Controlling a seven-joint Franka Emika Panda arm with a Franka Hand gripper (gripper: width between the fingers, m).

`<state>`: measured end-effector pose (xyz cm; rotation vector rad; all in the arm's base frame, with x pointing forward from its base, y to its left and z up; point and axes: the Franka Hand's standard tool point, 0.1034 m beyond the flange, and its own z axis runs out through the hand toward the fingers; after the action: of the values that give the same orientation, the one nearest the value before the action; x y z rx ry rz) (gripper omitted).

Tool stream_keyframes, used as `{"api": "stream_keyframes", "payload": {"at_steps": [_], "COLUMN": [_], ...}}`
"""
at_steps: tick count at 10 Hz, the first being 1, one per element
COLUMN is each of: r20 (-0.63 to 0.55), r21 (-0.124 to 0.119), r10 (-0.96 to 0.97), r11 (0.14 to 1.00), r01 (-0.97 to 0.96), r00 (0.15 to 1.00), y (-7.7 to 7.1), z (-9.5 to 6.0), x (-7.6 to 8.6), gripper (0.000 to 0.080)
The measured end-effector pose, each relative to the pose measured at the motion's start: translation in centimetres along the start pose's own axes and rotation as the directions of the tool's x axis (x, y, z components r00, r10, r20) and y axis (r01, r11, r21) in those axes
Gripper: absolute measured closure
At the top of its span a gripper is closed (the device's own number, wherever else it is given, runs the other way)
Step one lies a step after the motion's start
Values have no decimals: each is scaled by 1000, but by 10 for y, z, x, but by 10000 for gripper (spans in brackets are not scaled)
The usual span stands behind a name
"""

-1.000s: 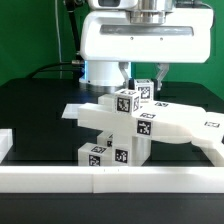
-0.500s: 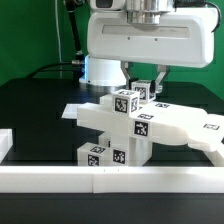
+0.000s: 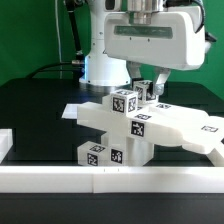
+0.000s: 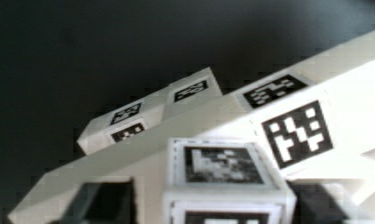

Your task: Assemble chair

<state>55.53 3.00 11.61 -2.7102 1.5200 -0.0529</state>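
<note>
The partly built chair [image 3: 122, 125] stands mid-table in the exterior view: a flat white slab [image 3: 95, 117] rests on notched tagged blocks [image 3: 112, 153], with a tagged cube [image 3: 126, 101] and a small post [image 3: 144, 91] on top. My gripper [image 3: 146, 78] hangs just over the post, one grey finger on each side. In the wrist view the tagged post [image 4: 225, 160] sits between the fingers [image 4: 109, 205], and a narrow gap shows beside it. My gripper [image 4: 219, 208] is open and holds nothing.
A long low white border rail [image 3: 110, 182] runs along the front of the black table, with a short white piece [image 3: 5, 143] at the exterior view's left. The arm's white base [image 3: 100, 68] stands behind the chair. A flat tagged panel [image 3: 195, 127] reaches toward the exterior view's right.
The jaws have spread off the small post they were shut on. The hand has barely shifted. The chair parts have turned slightly.
</note>
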Motion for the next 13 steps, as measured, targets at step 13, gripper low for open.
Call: {"api": "stream_keyframes", "payload": {"at_steps": [13], "r20": [-1], "r21": [-9], "r10": [-889], "r11": [458], "r01": [889], "r00": [458], "y": [0], "z": [-3], "x": [1], "gripper": [151]}}
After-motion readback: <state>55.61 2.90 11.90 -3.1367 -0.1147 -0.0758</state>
